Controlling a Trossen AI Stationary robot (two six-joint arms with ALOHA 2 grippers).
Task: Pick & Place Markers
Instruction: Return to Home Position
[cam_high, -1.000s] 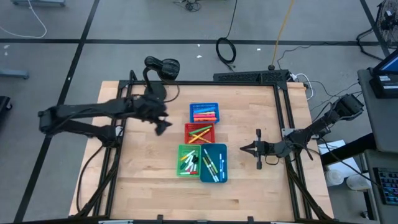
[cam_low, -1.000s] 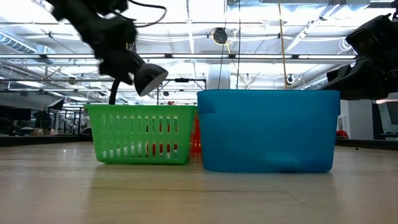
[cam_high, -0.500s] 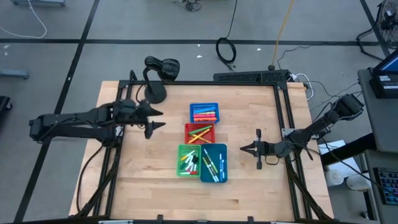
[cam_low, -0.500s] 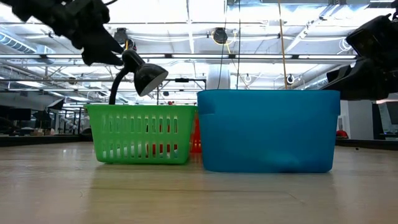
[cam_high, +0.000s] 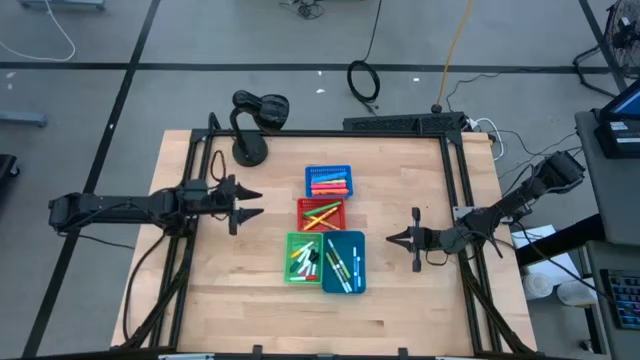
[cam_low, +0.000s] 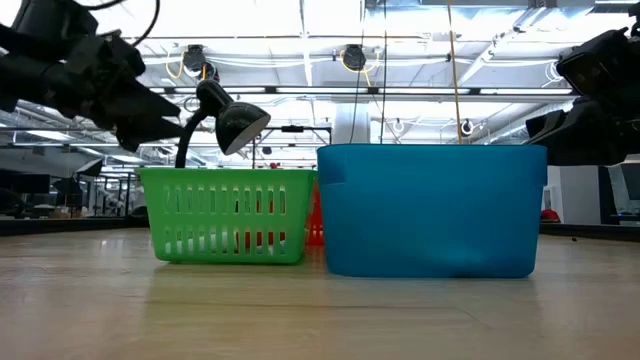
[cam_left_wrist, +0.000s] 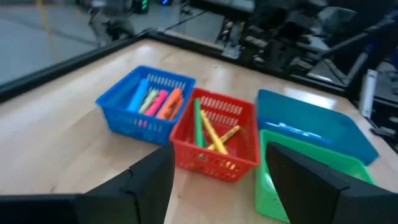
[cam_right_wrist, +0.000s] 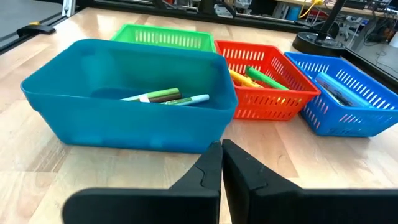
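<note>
My left gripper (cam_high: 255, 203) hangs at the left-centre of the high view, over the pale wooden table (cam_high: 240, 295). Its two dark fingers are spread wide apart and point toward the cluster of bins, which is well clear of them. My right gripper (cam_high: 391, 238) sits right of centre in that view. Its fingers are pressed flat together, and its tip is aimed at the solid teal plastic bin (cam_right_wrist: 124, 127) without touching it.

All the markers (cam_right_wrist: 163, 96) I can see lie inside the four containers at the middle of the frame. The blue slatted plastic basket (cam_right_wrist: 348, 119) is uppermost of the four and holds thick pink, orange and light blue highlighters (cam_left_wrist: 160, 102). Just below it, the red slatted plastic basket (cam_right_wrist: 268, 106) holds yellow, green and orange pens (cam_left_wrist: 214, 134) lying crossed. Below that, the green slatted plastic basket (cam_low: 225, 215) on the left holds white-bodied pens (cam_high: 303, 260). Right beside it, the teal bin holds white and brown-bodied ones with green caps, lying along its floor.

A black gooseneck desk lamp (cam_high: 250, 150) stands on the table toward the upper left of the high view, above my left gripper.

In the low view, the green basket and the teal bin fill the centre, with a strip of the red basket showing between them.
</note>
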